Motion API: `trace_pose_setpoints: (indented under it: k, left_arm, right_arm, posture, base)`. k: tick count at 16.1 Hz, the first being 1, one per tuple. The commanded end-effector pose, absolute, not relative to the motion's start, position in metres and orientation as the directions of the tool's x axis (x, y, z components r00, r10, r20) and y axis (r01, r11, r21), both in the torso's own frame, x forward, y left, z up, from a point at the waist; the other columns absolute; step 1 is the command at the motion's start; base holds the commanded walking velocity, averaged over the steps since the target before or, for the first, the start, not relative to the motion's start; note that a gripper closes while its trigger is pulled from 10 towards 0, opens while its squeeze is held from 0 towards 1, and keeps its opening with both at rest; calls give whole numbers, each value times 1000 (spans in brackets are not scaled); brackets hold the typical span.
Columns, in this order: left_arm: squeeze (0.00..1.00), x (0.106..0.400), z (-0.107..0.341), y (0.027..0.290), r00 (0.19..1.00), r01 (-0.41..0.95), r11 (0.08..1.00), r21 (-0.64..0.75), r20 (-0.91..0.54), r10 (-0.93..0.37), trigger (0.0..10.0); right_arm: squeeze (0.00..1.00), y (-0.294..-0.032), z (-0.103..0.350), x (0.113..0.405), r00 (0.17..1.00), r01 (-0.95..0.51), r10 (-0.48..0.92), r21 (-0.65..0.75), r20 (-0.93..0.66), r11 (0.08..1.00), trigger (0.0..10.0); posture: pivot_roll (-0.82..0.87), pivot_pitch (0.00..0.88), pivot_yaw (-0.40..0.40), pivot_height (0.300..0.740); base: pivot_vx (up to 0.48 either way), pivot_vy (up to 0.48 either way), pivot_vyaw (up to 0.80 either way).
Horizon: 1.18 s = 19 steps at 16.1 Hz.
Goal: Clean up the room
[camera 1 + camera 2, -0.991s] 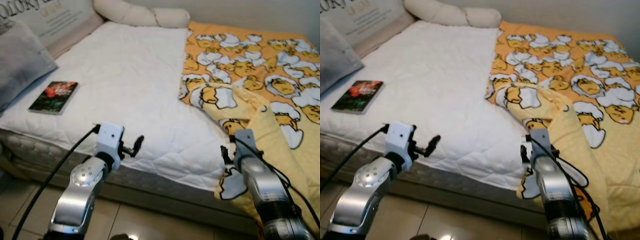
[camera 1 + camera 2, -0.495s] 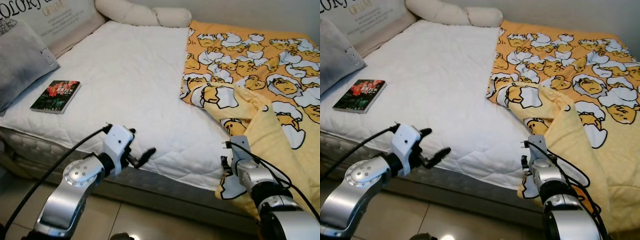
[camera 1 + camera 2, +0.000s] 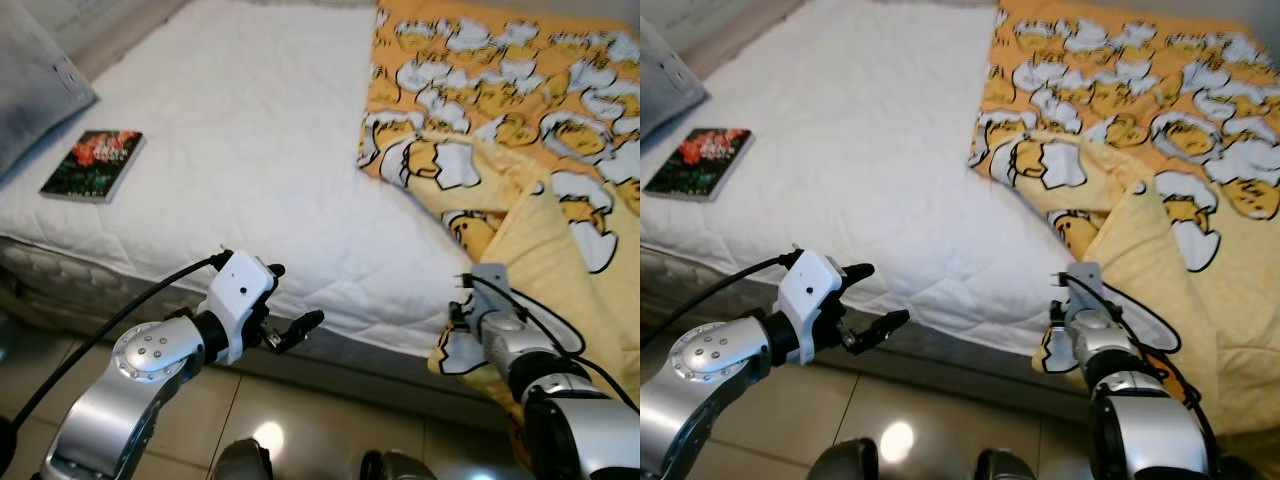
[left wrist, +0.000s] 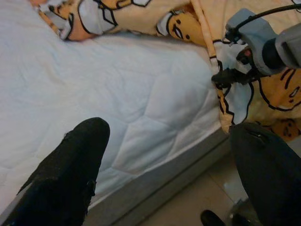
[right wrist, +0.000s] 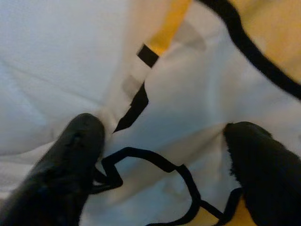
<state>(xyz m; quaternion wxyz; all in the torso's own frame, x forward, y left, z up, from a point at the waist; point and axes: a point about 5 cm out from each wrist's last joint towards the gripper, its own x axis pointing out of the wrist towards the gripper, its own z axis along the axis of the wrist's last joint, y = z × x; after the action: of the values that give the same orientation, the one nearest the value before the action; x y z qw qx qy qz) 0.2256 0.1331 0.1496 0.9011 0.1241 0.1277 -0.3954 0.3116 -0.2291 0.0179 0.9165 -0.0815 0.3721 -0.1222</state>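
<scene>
White quilted bed (image 3: 250, 150) with yellow cartoon-print blanket (image 3: 520, 120) across its right part.

Blanket corner hangs over the near bed edge. Right gripper (image 5: 164, 155) has its fingers spread against that corner, with fabric between them but not clamped. Left gripper (image 3: 290, 325) hovers with fingers parted and nothing held, at the mattress edge. Book (image 3: 92, 165) lies flat on the left, beside grey pillow (image 3: 30, 100).

I see the bed (image 3: 250, 150) covered in white quilted cloth, matt and stitched in wavy lines. On it, the blanket (image 3: 520, 120) is soft yellow printed fabric, and the book (image 3: 92, 165) has a glossy paper cover. Below the bed, the floor (image 3: 300, 420) tiles shine. My arms are brushed silver metal; fingers (image 4: 66, 174) matt black.
</scene>
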Motion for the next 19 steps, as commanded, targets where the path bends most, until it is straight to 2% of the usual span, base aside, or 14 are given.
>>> trace_pose_setpoints:
  k: [1,2,3,8,9,19]
  left_arm:
    - [753,221,152,132,640,756,645,117,-340,-689,10000]
    - [757,219,153,132,637,758,642,116,-346,-689,10000]
    - [749,218,154,132,634,760,640,115,-351,-689,10000]
    - [745,217,155,130,632,759,643,106,-358,-687,10000]
    - [749,217,154,130,633,756,646,104,-364,-683,10000]
    - [745,217,155,127,641,748,656,101,-363,-676,10000]
  right_arm:
    - [0,-232,17,310,684,182,-296,-237,-667,954,4039]
    - [0,-233,17,310,684,184,-299,-239,-666,953,1176]
    - [0,-232,18,312,698,194,-285,-210,-657,958,0]
    - [0,-230,20,314,708,179,-274,-209,-651,961,275]
    - [0,-229,20,315,713,171,-265,-205,-649,964,0]
    - [0,-236,30,321,736,160,-262,-215,-625,963,0]
  posture:
    - [158,257,-3,740]
    - [160,266,-1,740]
    - [161,268,1,740]
    - [163,248,-5,740]
    - [164,244,-8,740]
    - [172,228,-17,740]
  base:
    - [0,0,0]
    - [0,0,0]
    - [0,0,0]
    - [0,0,0]
    - [0,0,0]
    - [0,0,0]
